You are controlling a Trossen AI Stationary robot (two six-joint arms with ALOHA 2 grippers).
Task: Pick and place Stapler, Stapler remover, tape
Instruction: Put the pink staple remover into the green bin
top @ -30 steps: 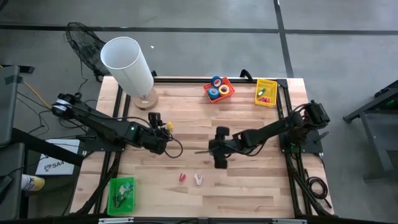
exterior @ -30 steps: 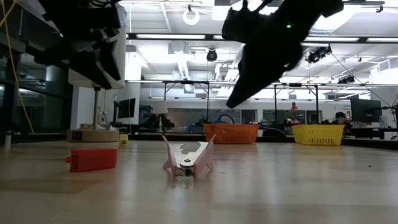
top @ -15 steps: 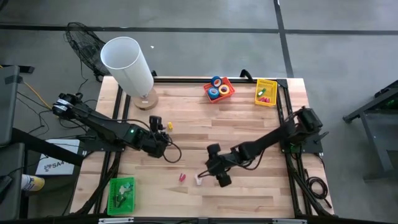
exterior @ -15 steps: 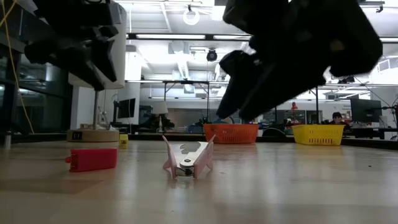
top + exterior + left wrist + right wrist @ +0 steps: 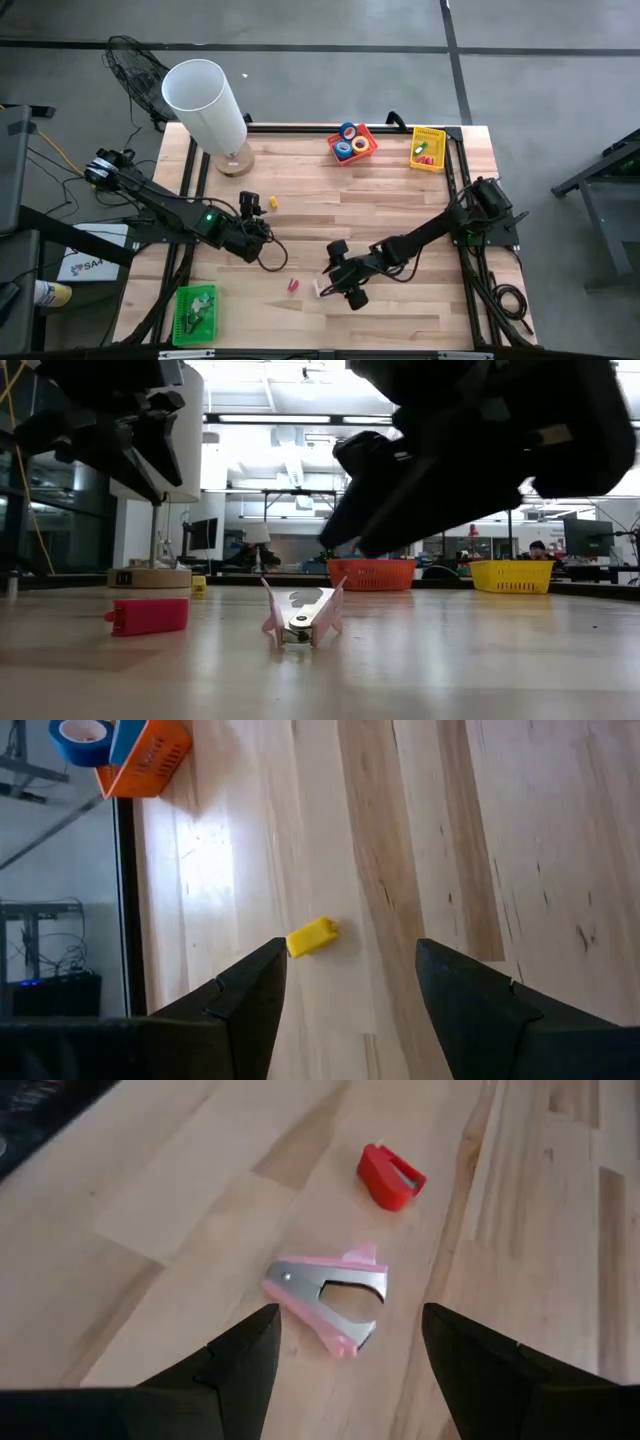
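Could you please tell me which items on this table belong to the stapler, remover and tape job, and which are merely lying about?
Belonging to the job:
- pink plastic staple remover with metal jaws, below the open right claw
- small red stapler
- small yellow stapler, ahead of the open left claw
- blue and yellow tape rings in the orange basket

Lying about:
- white cylinder
- yellow basket
- green basket

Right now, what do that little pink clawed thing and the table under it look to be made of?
The staple remover: pink grips that look like matte plastic, with shiny grey jaws that glint like metal. The table: pale wood, apparently butcher-block, with visible grain and plank seams under a smooth, slightly glossy finish.
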